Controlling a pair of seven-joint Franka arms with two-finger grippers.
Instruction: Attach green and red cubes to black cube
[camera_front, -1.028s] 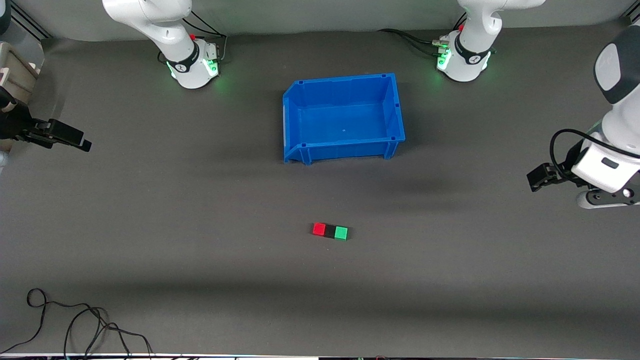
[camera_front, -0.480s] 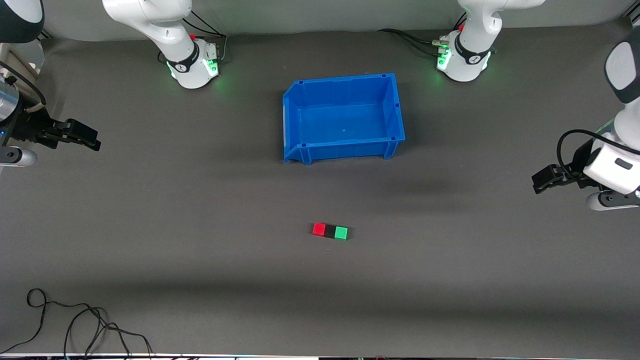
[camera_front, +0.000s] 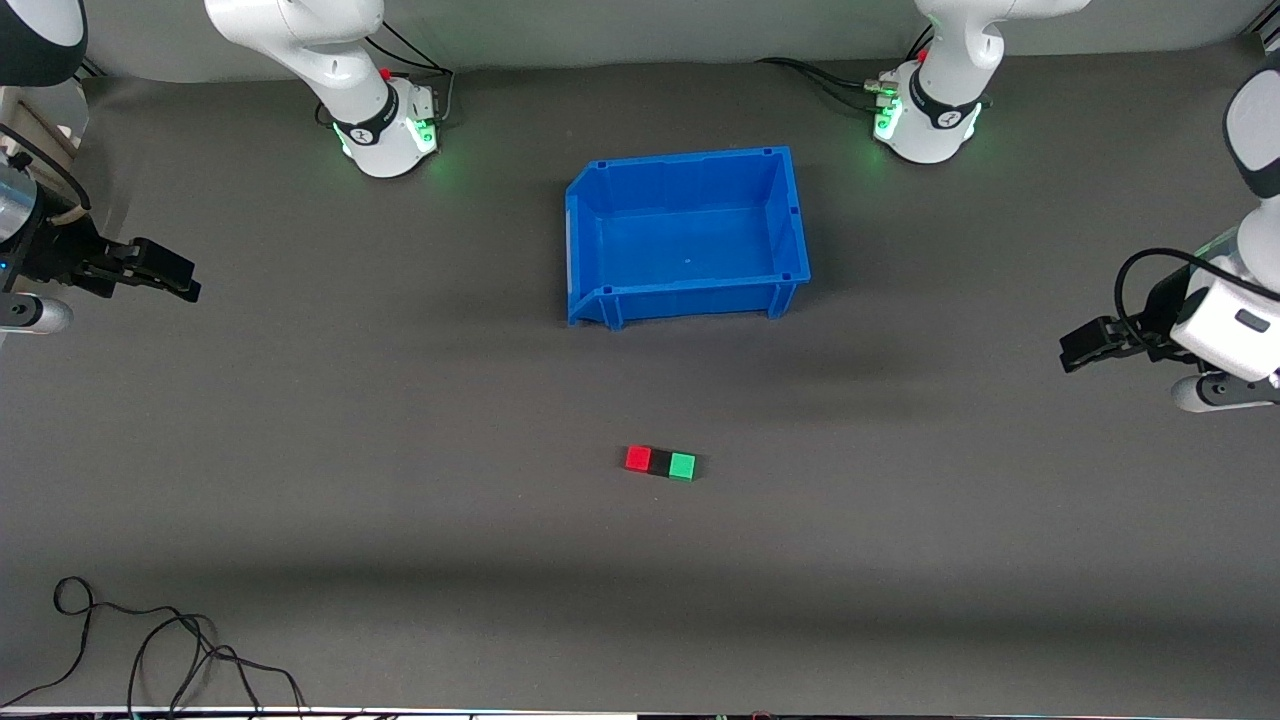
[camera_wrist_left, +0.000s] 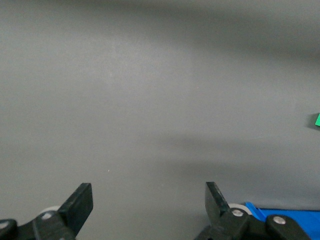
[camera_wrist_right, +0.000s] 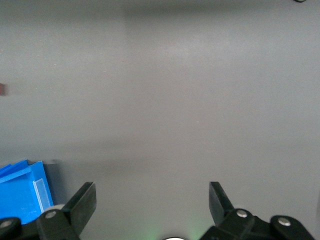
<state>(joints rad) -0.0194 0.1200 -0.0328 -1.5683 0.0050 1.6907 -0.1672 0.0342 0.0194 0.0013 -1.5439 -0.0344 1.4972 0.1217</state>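
Look at the row on the grey mat: the small bright red cube, the small matte black cube and the small bright green cube sit touching in one line, black in the middle, nearer the front camera than the empty blue plastic bin. The row's long axis runs along the table from one arm's end to the other, red toward the right arm's end, green toward the left arm's. By that layout you can judge the joining done, so no move on the cubes seems called for.

Your left gripper hangs over bare mat at the left arm's end of the table, jaws spread wide and holding nothing; the left wrist view shows only a sliver of green at its edge. Your right gripper hangs over the mat at the right arm's end, jaws likewise apart and empty. Both are well apart from the row, about equally far. If you must touch it again, the green end faces the left gripper and the red end faces the right.
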